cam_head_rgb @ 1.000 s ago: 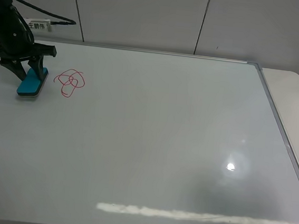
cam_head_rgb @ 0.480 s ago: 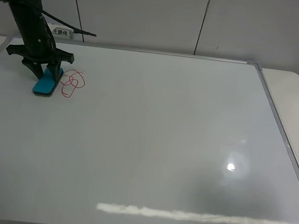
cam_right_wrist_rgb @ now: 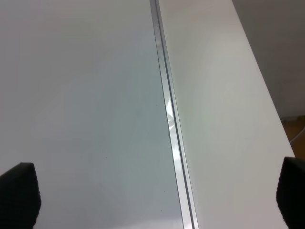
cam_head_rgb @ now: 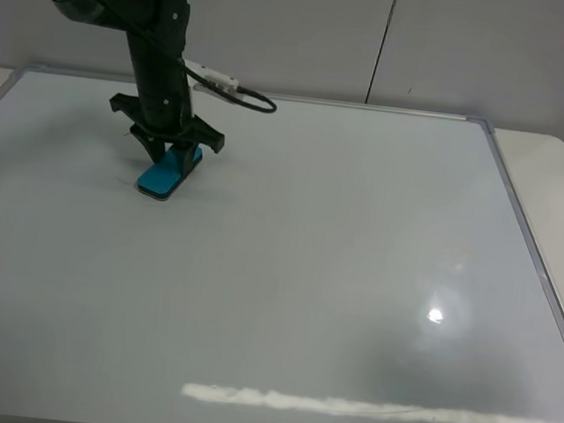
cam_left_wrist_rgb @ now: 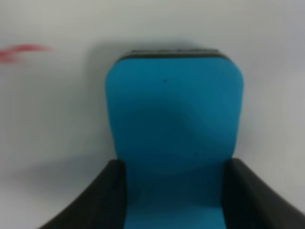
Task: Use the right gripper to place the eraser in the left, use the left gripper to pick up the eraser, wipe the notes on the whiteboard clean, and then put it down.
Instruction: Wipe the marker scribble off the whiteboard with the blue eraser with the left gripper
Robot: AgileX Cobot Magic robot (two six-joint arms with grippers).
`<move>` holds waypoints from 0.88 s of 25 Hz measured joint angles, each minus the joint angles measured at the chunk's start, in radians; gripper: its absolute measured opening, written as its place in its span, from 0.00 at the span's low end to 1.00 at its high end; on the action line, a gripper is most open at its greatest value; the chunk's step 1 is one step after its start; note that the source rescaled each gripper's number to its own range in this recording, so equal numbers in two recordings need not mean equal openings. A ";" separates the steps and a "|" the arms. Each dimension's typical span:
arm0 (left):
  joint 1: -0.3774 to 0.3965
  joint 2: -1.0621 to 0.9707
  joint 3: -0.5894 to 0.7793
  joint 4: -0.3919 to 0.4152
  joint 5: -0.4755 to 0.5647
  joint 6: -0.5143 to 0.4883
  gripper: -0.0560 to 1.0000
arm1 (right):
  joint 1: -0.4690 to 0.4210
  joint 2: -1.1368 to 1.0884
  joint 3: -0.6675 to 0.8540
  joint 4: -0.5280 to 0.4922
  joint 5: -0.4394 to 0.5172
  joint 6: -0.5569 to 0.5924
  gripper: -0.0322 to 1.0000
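Note:
My left gripper point(cam_head_rgb: 168, 151) is shut on the teal-blue eraser point(cam_head_rgb: 169, 173) and presses it flat on the whiteboard point(cam_head_rgb: 337, 267) at the far left. In the left wrist view the eraser point(cam_left_wrist_rgb: 174, 119) fills the middle between the black fingers point(cam_left_wrist_rgb: 90, 202), the gripper point(cam_left_wrist_rgb: 174, 202) closed around it. Of the red notes, only a blurred red streak point(cam_left_wrist_rgb: 21, 51) shows beside the eraser; in the high view no scribble is visible. My right gripper point(cam_right_wrist_rgb: 155, 195) is open and empty, its fingertips point(cam_right_wrist_rgb: 16, 193) wide apart over the board's right frame.
The whiteboard's silver frame point(cam_right_wrist_rgb: 169, 119) runs along the right side, with the white table point(cam_right_wrist_rgb: 219, 109) beyond it. A cable with a white connector point(cam_head_rgb: 215, 77) hangs off the left arm. Grey wall panels stand behind the board.
My left gripper has slid the eraser to the right across the red scribble. The scribble seen earlier in the high view is gone from it now.

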 joint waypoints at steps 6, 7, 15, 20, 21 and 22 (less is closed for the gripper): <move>-0.097 0.004 -0.003 -0.039 0.017 0.011 0.05 | 0.000 0.000 0.000 0.000 0.000 0.000 1.00; -0.089 0.004 -0.003 -0.058 0.017 0.030 0.05 | 0.000 0.000 0.000 0.000 0.000 0.000 1.00; 0.066 0.016 -0.054 -0.129 0.016 0.042 0.05 | 0.000 0.000 0.000 0.000 0.000 0.000 1.00; 0.231 0.070 -0.170 -0.065 -0.001 0.042 0.05 | 0.000 0.000 0.000 0.000 0.000 0.000 1.00; 0.254 0.083 -0.196 -0.052 -0.001 0.042 0.05 | 0.000 0.000 0.000 0.000 0.000 0.000 1.00; 0.275 0.097 -0.226 -0.040 -0.002 0.042 0.05 | 0.000 0.000 0.000 0.000 0.000 0.000 1.00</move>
